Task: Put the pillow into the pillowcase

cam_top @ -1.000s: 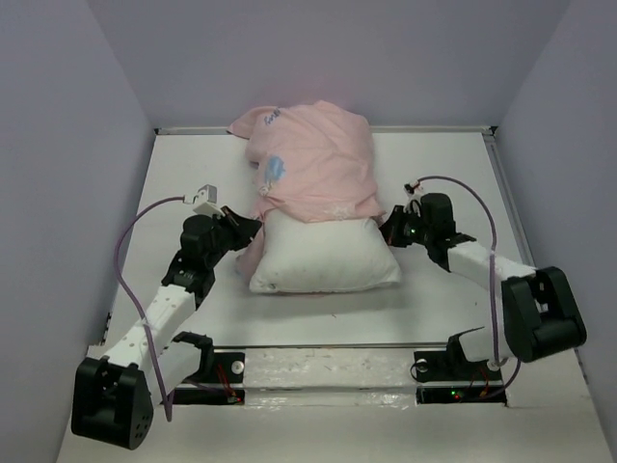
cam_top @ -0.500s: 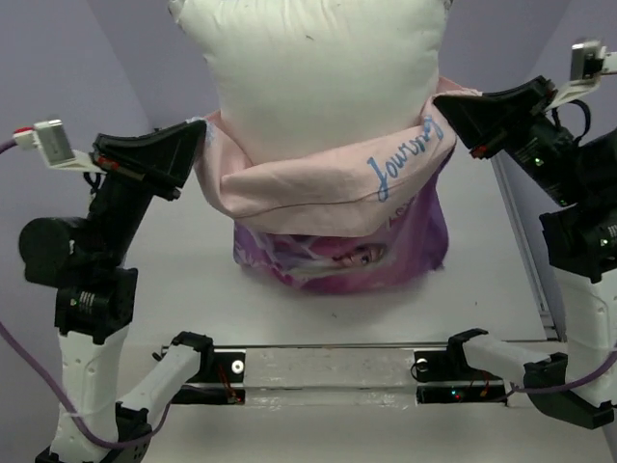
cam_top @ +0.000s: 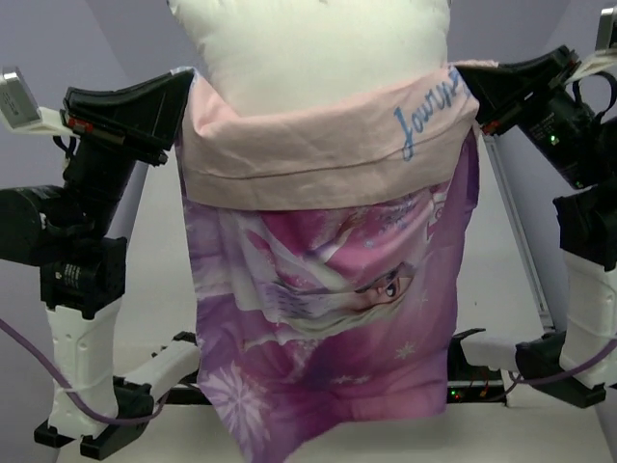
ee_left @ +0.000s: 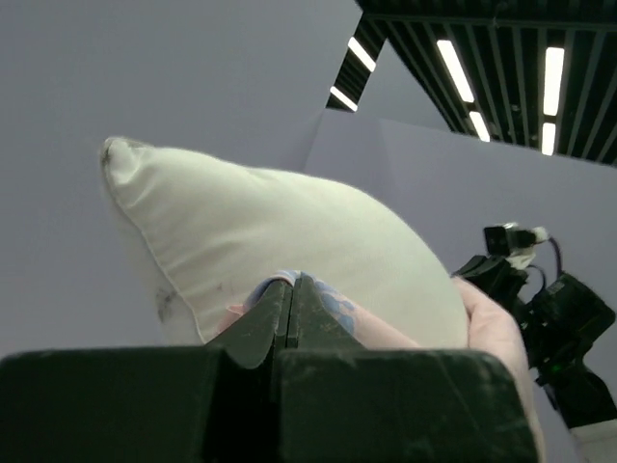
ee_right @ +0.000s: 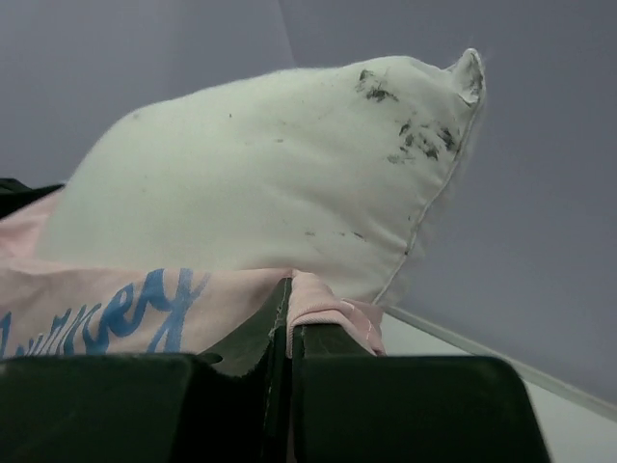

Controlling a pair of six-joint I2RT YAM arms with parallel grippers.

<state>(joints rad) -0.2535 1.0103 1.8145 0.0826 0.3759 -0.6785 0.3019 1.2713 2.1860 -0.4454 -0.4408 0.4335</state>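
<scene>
1. Pillow (cam_top: 308,48): plump, white, plain fabric. It fills the upper centre of the overhead frame, and its top is cut off by the frame edge. The lower part sits inside the open mouth of the case; the upper part stands clear above the hem. The right wrist view shows dark smudges (ee_right: 405,135) near one corner.

2. Pillowcase (cam_top: 328,318): thin fabric, hanging mouth-up from its two upper corners. A pale pink band is turned over along the top, with blue lettering (cam_top: 429,121) at its right end. Below the band is the purple-pink face, printed with a cartoon princess and snowflakes. The lower edge reaches the bottom of the frame and covers the middle of the rail between the arms. Whether it touches the worktop cannot be told.

3. Left gripper (cam_top: 183,87): raised, in the upper left of the overhead frame. The jaws are together, clamped on the case's upper left corner. In the left wrist view, pink fabric is pinched at the closed tips and the pillow bulges just beyond them.

4. Right gripper (cam_top: 463,77): raised, in the upper right of the frame. The jaws are together, clamped on the case's upper right corner, beside the lettering.

5. Worktop (cam_top: 154,289): white, visible on either side of the hanging case.
</scene>
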